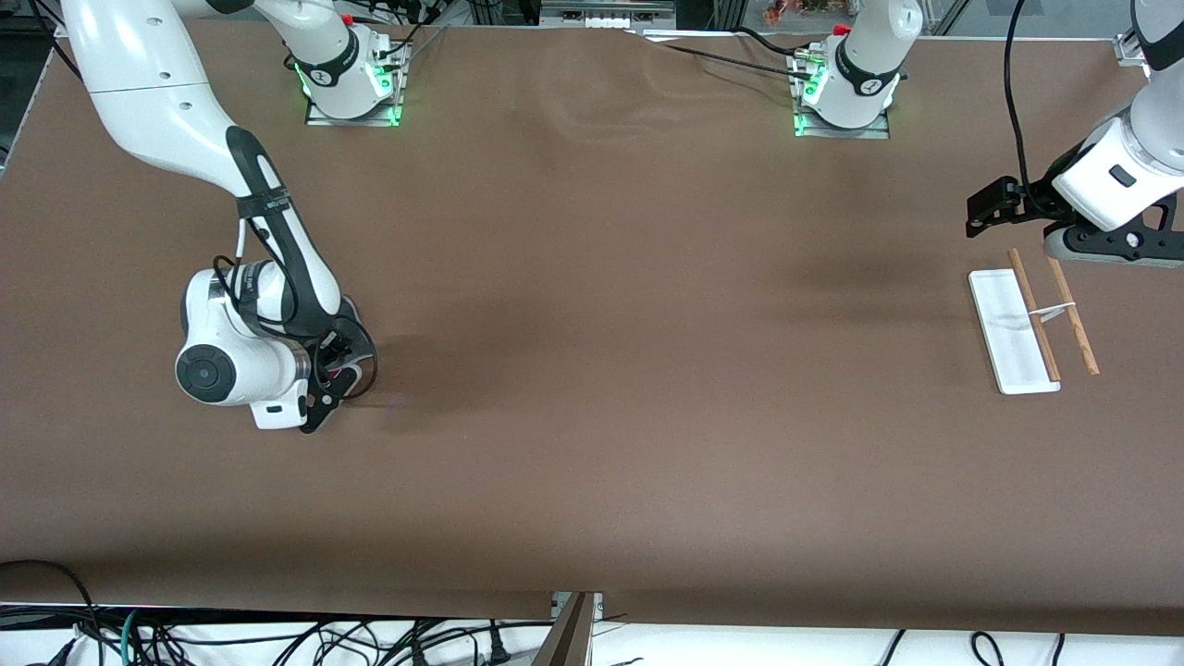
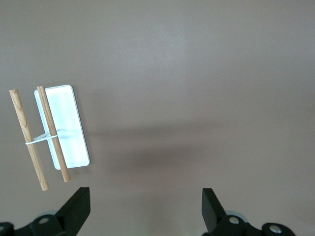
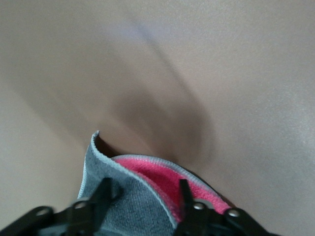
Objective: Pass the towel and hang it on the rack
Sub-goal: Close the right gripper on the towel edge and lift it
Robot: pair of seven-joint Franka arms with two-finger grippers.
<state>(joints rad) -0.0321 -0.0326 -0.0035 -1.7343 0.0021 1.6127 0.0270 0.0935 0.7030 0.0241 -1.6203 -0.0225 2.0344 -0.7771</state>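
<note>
Towel point(image 3: 142, 196) first: we are seeing it bunched between the fingers of the right pincer point(image 3: 142, 206), grey side outward, pink side and pale edging curling up in a fold. It is lying on the counter point(image 1: 592, 370) toward the right arm's end, mostly hidden under that arm in the front view, where only a sliver of pink is showing by the right pincer. The fingers are standing on either side of the fold, but we cannot tell whether they are already pinching it or just straddling it.

We are judging the cloth to be light, soft and limp. It should drape and sag once lifted, so taking a raised fold or an edge is looking sensible, leaving a free hanging part for the other arm to take.

We are finding the left pincer point(image 2: 145, 209) hovering with its jaws wide, empty, waiting beside the rack point(image 2: 61, 128). The rack is standing toward the left arm's end, its two wooden rods bare.
</note>
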